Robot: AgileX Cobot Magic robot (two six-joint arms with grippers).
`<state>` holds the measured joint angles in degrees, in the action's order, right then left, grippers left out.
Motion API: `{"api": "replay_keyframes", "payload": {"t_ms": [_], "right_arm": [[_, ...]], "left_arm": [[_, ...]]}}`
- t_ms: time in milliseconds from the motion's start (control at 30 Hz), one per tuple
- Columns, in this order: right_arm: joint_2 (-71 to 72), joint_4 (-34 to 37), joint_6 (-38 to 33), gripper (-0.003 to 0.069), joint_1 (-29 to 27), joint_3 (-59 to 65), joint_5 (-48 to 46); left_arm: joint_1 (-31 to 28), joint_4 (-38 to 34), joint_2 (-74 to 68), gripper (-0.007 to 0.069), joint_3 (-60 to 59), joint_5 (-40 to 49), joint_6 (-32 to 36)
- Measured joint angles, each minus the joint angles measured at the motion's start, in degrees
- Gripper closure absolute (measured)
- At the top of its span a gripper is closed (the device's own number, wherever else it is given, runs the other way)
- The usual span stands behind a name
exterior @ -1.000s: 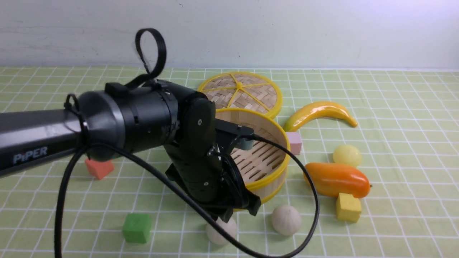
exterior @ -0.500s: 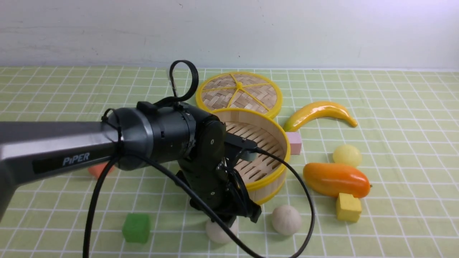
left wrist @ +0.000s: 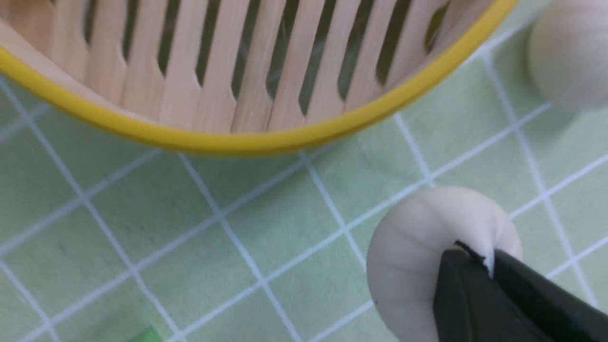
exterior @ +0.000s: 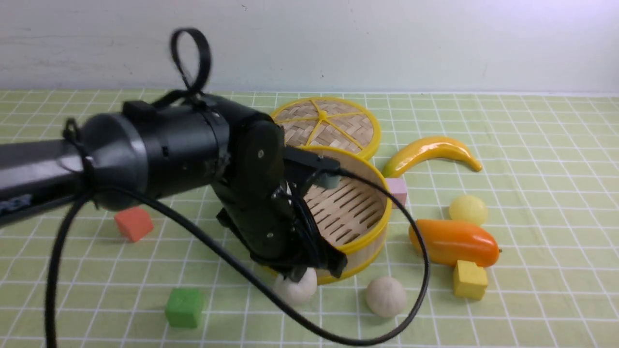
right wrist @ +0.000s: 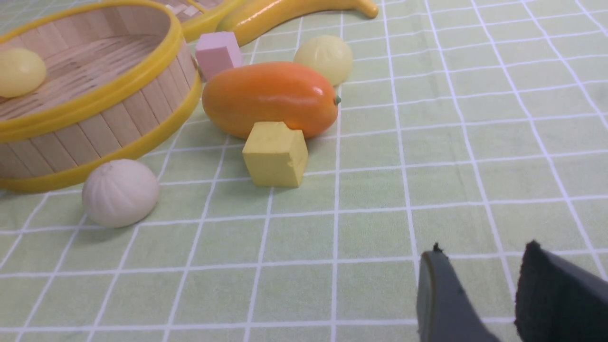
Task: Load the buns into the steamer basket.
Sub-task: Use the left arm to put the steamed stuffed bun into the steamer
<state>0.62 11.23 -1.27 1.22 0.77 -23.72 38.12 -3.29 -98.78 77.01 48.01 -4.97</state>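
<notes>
The left part of the front view is taken up by the left arm (exterior: 159, 150), reached fwd and bent down at the near side of the steamer basket (exterior: 370, 180), which stands mid-cloth w/ its lid (exterior: 324, 125) laid flat behind it. One pale yellow bun (right wrist: 19, 71) is seen already inside, against the basket wall. A 2nd yellow bun (exterior: 467, 209) is left on the checked cloth (exterior: 532, 299) just behind the mango (exterior: 453, 241), off to the basket's right. A loose white bun (exterior: 385, 296) is parked on the cloth nr the basket's front, apart from it. The other white bun (left wrist: 427, 256) is found right under the left gripper (exterior: 301, 276), just outside the basket's near rim. There the fingers (left wrist: 460, 299) are pressed almost together, w/ only a sliver of the bun's pleated top nipped btwn them. Whether the bun is clear of the cloth can't be told. The right gripper (right wrist: 484, 249) is held low over bare cloth, fingers spread, nothing btwn them. The step in hand is judged to be the pick-up of this white bun, w/ approx 1 of 4 done. Next, a lift high enough for the rim to be cleared is called for, then a short carry over the slatted floor and a release. Since so little of the bun is pinched, a slow lift is prob. needed or it may be dropped.
</notes>
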Motion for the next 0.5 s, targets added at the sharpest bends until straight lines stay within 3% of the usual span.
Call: {"api": "replay_keyframes", "payload": {"t_ms": [233, 500], "right_arm": [[0.0, 0.0, 0.0, 0.0419, 0.0, 0.0, 0.0], [0.0, 0.0, 0.0, 0.0419, 0.0, 0.0, 0.0]], "left_arm": [[-1.3, 8.2, -4.1, 0.0637, 6.6, -10.1, 1.1], [-4.6, 10.7, -15.7, 0.0595, 11.5, -7.9, -0.8]]}}
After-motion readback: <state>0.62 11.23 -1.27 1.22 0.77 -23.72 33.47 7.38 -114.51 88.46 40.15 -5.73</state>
